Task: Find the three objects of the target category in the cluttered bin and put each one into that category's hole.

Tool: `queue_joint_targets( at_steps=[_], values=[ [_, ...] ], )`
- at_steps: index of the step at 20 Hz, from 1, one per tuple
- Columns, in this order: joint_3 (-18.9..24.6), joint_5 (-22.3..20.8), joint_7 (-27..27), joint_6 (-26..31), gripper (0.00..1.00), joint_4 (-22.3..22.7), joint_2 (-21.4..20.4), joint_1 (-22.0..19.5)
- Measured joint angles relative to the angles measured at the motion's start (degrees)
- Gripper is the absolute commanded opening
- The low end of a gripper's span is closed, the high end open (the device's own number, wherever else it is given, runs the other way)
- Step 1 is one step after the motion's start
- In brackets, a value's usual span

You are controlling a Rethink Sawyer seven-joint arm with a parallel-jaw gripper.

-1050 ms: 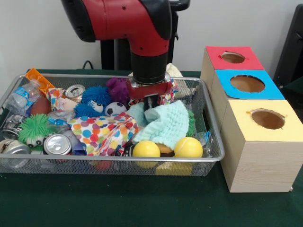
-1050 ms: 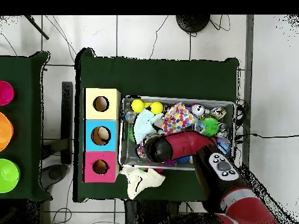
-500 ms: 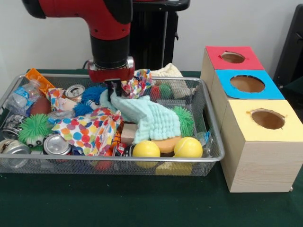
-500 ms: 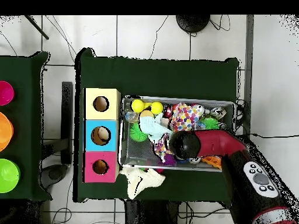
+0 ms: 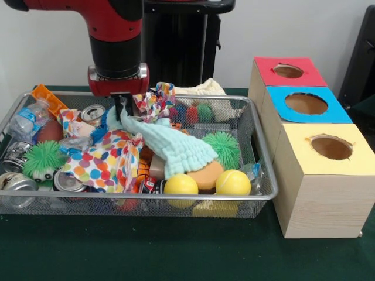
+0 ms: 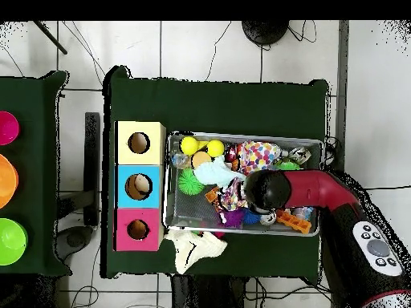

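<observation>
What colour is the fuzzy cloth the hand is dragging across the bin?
Pale mint green cloth, clearest in the front view.

Robot lab. Red arm (image 5: pixel 114 35) on pedestal at green-covered table (image 5: pixel 176 252), cables (image 6: pixel 209 56) lying on tiled floor (image 6: pixel 369 96), wooden sorting boxes (image 5: pixel 316 175) with coloured tops, plain white wall.

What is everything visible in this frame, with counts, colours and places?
wire bin: 1, silver, on green table
boxes: 3, red, blue, yellow tops, beside bin
yellow balls: 2, bin's front edge
mint cloth: 1, one end at the gripper
polka-dot cloth: 1, multicolour, mid bin
green spiky balls: 2, apart in the bin
cans: several, silver, same end as the gripper
white cloth: 1, outside bin
gripper: 1, red-black arm, pinching mint cloth
</observation>
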Motion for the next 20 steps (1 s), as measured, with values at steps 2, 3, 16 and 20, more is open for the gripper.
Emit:
queue_joint_targets(
  at_steps=[2,3,16,20],
  values=[
    [0.7,-0.1,0.0,0.0,0.00,-0.6,0.0,-0.4],
    [0.8,-0.2,-0.1,0.0,0.00,-0.8,0.0,-0.5],
    [5.2,-2.4,-5.6,0.0,0.00,-3.1,0.7,-6.2],
    [5.9,-3.9,-8.2,0.0,0.00,-3.0,0.7,-9.6]
  ],
)
